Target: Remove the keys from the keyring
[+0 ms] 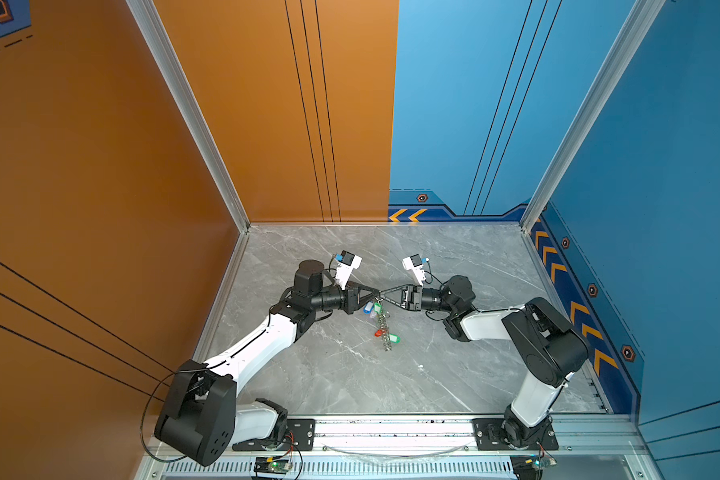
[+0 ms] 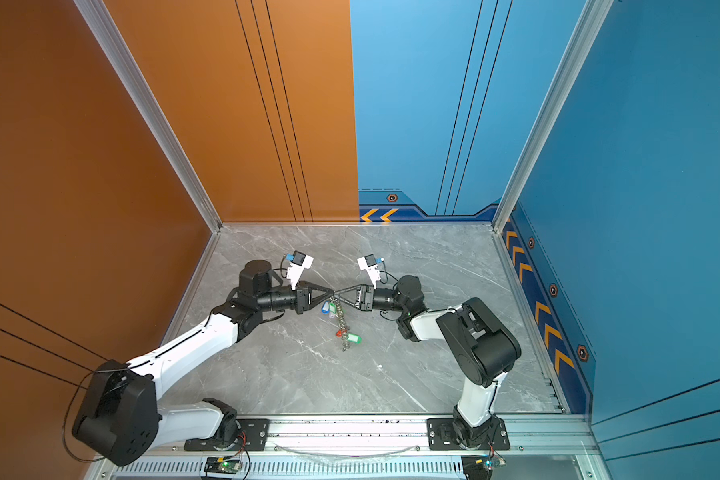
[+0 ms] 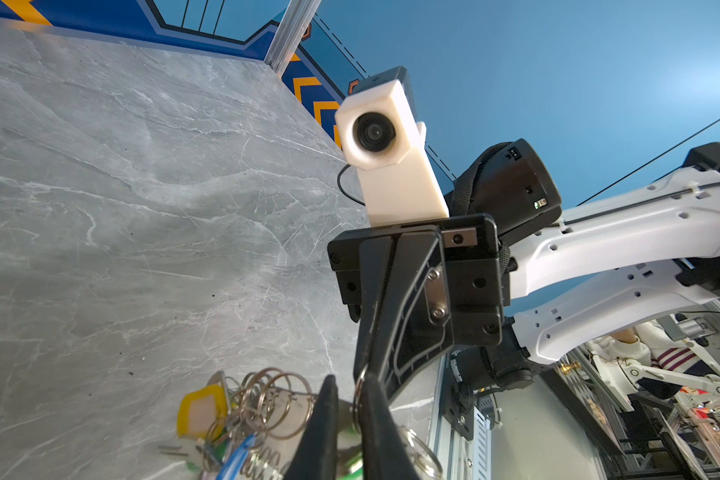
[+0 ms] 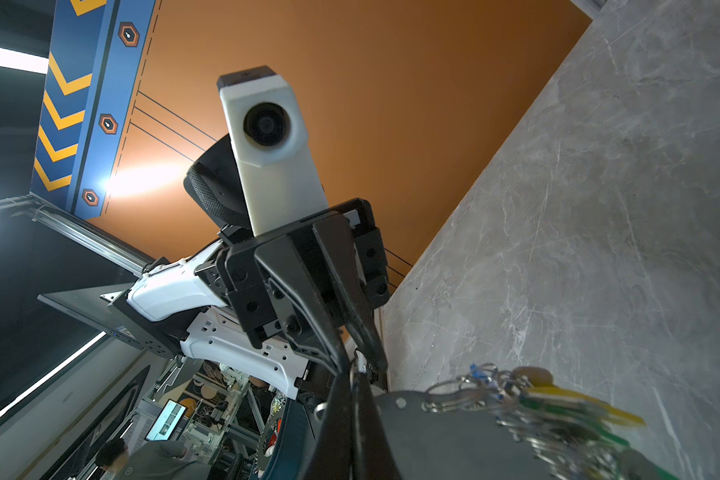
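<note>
**Hidden or unclear.** In both top views the keyring (image 1: 382,322) is seen edge-on as a thin chain-like strip, so its oval and its hole do not show. The metal keys (image 1: 393,338) are too small to tell from the rings beside them. Whether the strip's lower end touches the worktop (image 1: 329,374) cannot be told. Both wrist views cut the bunch off at the frame edge and blur it.

**Arms.** Both arms reach inward from the rail (image 1: 391,428) with wrists about level. The left gripper (image 1: 374,291) and right gripper (image 1: 384,292) meet tip to tip above the middle of the worktop. The right gripper's jaws are pressed together on the keyring's top edge. In the right wrist view the keyring (image 4: 441,432) shows as a flat grey plate running off from that gripper's fingers (image 4: 333,428). The left gripper's jaws stand almost together. A narrow slit remains between its fingers (image 3: 316,432), with one thin ring (image 3: 356,388) in it; whether they pinch it cannot be told.

**Keyring and keys.** The keyring hangs from the meeting point, fringed with silver rings (image 3: 267,399). Of the tags, blue (image 1: 368,307) and green hang just below the grippers. Red (image 1: 378,332) and a second green hang lower down. A yellow one (image 3: 202,409) shows in the left wrist view.
</note>
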Controlling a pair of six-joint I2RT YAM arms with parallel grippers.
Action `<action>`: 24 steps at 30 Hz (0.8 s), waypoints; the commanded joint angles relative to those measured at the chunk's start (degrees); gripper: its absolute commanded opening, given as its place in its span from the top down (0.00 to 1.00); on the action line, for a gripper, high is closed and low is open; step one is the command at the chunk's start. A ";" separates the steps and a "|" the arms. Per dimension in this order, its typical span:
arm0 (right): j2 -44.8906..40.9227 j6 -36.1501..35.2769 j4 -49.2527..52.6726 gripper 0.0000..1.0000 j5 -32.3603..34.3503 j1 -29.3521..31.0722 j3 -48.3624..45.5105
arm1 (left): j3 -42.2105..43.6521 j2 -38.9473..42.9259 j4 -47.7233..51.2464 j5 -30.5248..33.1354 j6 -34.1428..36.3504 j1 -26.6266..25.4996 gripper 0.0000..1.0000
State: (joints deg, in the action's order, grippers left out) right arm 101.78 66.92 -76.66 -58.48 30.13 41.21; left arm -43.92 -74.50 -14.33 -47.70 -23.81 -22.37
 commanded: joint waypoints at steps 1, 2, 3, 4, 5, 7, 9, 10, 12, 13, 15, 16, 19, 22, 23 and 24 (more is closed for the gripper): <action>-1.06 -2.07 -0.25 1.00 -0.52 0.46 2.56 | -1.54 -0.88 0.61 -2.29 -0.17 -0.96 0.93; -1.26 -2.67 0.66 1.00 -0.39 0.37 2.56 | -1.50 -0.86 0.57 -2.43 -0.09 -0.99 0.96; -1.39 -3.19 1.56 1.00 -0.19 0.29 2.58 | -1.47 -0.85 0.61 -2.45 -0.07 -1.00 0.98; -1.44 -3.73 2.21 1.00 0.19 0.09 2.48 | -1.49 -0.82 0.59 -2.54 -0.09 -0.98 1.00; -1.62 -4.10 2.52 1.00 0.77 -0.22 2.17 | -1.45 -0.88 0.60 -2.40 -0.18 -0.93 1.00; -1.71 -4.29 2.77 1.00 1.62 -0.88 1.92 | -1.42 -0.82 0.59 -2.34 -0.27 -0.83 1.00; -1.77 -4.63 3.25 1.00 2.68 -1.45 1.68 | -1.21 -0.90 0.61 -2.34 -0.27 -0.74 1.00; -1.95 -4.99 3.70 1.00 3.18 -1.63 1.55 | -1.12 -0.93 0.62 -2.26 -0.26 -0.71 1.00; -2.32 -6.01 5.21 1.00 4.21 -1.91 1.50 | -1.08 -0.91 0.62 -2.09 -0.27 -0.66 1.00; -2.55 -6.64 6.15 1.00 4.74 -1.99 1.45 | -0.91 -0.87 0.70 -1.71 -0.35 -0.62 1.00; -3.35 -7.76 8.28 0.91 5.37 -2.22 1.42 | -0.92 -0.32 1.72 -0.39 -0.15 -0.57 1.00; -3.90 -8.47 9.61 0.85 5.75 -2.50 1.30 | -1.16 0.08 3.39 0.87 0.37 -0.56 1.00; -6.63 -11.93 16.23 0.72 7.43 -4.02 0.64 | -2.51 1.35 10.04 5.24 2.82 -0.70 1.00; -10.73 -18.33 28.16 0.66 9.59 -5.33 0.61 | -3.57 2.41 14.65 8.23 3.55 -1.01 1.00; -12.17 -21.14 32.56 0.66 10.30 -5.34 0.99 | -3.68 2.57 15.65 8.84 3.47 -1.01 1.00; -13.83 -24.42 38.48 0.64 11.44 -5.20 1.67 | -4.08 2.65 16.91 9.73 3.36 -1.01 1.00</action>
State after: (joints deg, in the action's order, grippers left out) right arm 91.77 51.94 -53.58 -50.65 24.84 41.52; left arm -45.23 -74.00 -2.33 -41.12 -22.09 -22.96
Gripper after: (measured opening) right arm 0.352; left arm 0.043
